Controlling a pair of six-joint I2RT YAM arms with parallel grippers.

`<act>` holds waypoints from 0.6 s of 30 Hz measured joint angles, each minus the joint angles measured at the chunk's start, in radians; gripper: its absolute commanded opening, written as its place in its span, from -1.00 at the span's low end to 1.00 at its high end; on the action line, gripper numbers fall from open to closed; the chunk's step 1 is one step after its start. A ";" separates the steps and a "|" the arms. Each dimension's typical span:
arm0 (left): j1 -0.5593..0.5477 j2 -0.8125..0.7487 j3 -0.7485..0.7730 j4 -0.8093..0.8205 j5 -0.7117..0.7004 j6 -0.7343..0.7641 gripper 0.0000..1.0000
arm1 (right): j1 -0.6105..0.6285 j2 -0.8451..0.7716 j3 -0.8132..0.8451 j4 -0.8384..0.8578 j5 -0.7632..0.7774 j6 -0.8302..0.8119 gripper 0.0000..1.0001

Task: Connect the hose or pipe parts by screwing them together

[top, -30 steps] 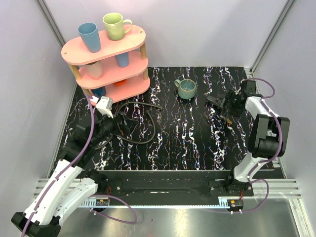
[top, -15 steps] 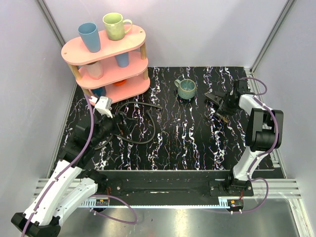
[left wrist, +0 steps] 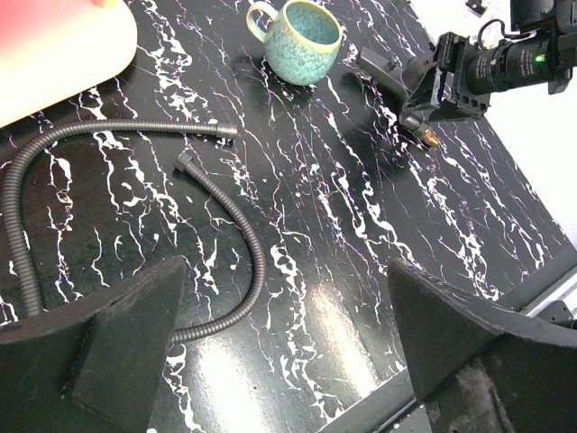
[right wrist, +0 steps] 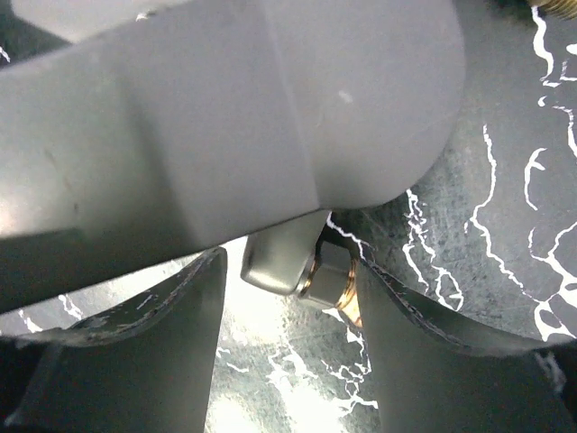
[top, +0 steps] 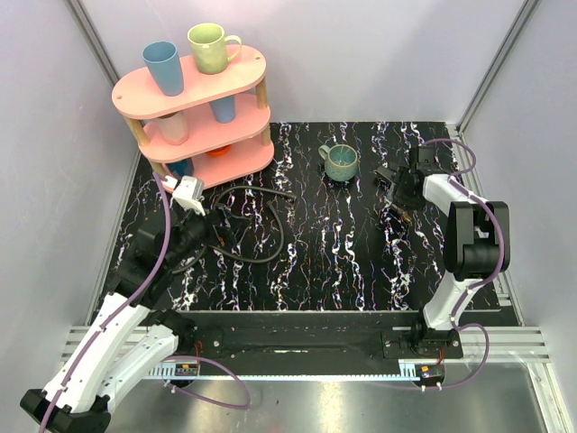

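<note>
The black tabletop point(top: 343, 253) with white veins stands between pale walls. At its far right side the right tool point(right wrist: 287, 298) is at the dark grey fan-shaped piece point(right wrist: 225, 117). Its two fingers stand on both sides of the stem, near the brass fitting point(right wrist: 329, 281). On one side a gap of light is seen, so I cannot tell whether they really pinch the stem. The left tool point(left wrist: 287, 280) is spread wide and carries nothing. It hangs above the thin black hoses point(left wrist: 216, 191), which lie curled on the left part of the tabletop, well apart from the grey piece.

The main danger, I think, is a weak grip. The stem is smooth and round, so the piece may turn or slip out, and the brass tip may knock on the tabletop. The green mug point(left wrist: 305, 41) stands near and could be pushed when the piece is carried across. The hose is springy; its end may swing away when lifted. If the two threads meet at an angle, they may jam.
</note>
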 measured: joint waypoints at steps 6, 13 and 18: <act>0.000 0.000 0.000 0.000 0.000 0.000 0.98 | 0.034 0.000 0.000 0.014 0.071 0.040 0.34; 0.000 0.000 0.000 0.000 0.000 0.000 0.98 | 0.076 0.027 0.006 0.030 0.132 0.057 0.07; 0.000 -0.002 0.000 0.000 0.000 0.000 0.98 | 0.082 0.036 0.012 0.035 0.156 0.057 -0.15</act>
